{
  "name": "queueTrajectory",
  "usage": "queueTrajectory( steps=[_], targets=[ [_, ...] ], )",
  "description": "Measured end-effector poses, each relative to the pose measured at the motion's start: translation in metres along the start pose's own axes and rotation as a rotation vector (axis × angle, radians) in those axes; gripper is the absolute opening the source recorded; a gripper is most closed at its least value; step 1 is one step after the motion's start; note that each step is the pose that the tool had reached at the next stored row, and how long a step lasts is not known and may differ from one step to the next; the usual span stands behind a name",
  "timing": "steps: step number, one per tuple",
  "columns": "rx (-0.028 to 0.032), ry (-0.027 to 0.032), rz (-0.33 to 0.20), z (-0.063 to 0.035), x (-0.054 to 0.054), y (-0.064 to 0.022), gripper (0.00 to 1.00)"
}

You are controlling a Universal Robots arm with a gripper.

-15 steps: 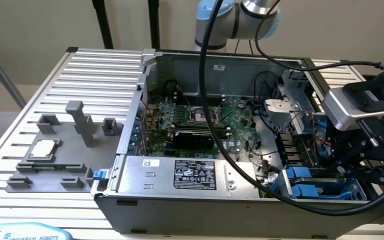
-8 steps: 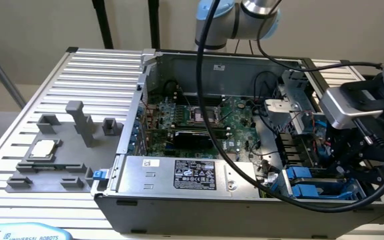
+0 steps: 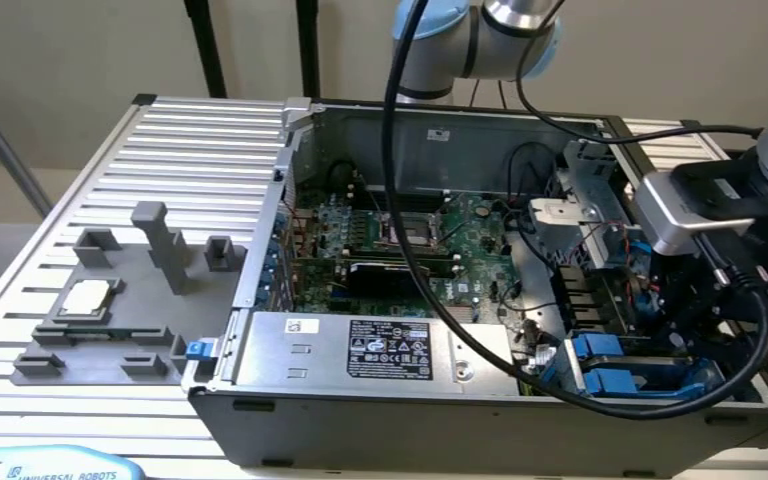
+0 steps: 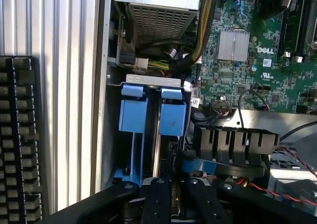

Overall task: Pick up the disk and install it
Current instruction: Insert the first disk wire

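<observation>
The computer case [image 3: 357, 420] is grey metal, and its motherboard [image 3: 424, 250] is green with silver and black parts. The power supply [image 3: 384, 350] is silver and carries a black label with white print. The disk [image 4: 153, 115] shows blue plastic rails around a silver edge. The table [image 3: 184, 150] is ribbed pale aluminium, with a grey fixture [image 3: 117, 300] holding a silver CPU chip [image 3: 87, 297]. The gripper [image 4: 173, 199] is black. The keyboard [image 4: 20, 135] has dark keys.
</observation>
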State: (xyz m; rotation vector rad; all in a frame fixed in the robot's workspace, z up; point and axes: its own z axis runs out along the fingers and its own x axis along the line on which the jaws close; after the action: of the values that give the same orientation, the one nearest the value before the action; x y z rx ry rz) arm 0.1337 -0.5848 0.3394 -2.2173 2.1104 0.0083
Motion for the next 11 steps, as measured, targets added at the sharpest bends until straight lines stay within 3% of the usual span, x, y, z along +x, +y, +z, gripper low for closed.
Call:
queueTrajectory(
  steps=[11],
  targets=[
    [0.0058,0.0048,0.076,0.0005,-0.0014,0.0001,0.17]
  ],
)
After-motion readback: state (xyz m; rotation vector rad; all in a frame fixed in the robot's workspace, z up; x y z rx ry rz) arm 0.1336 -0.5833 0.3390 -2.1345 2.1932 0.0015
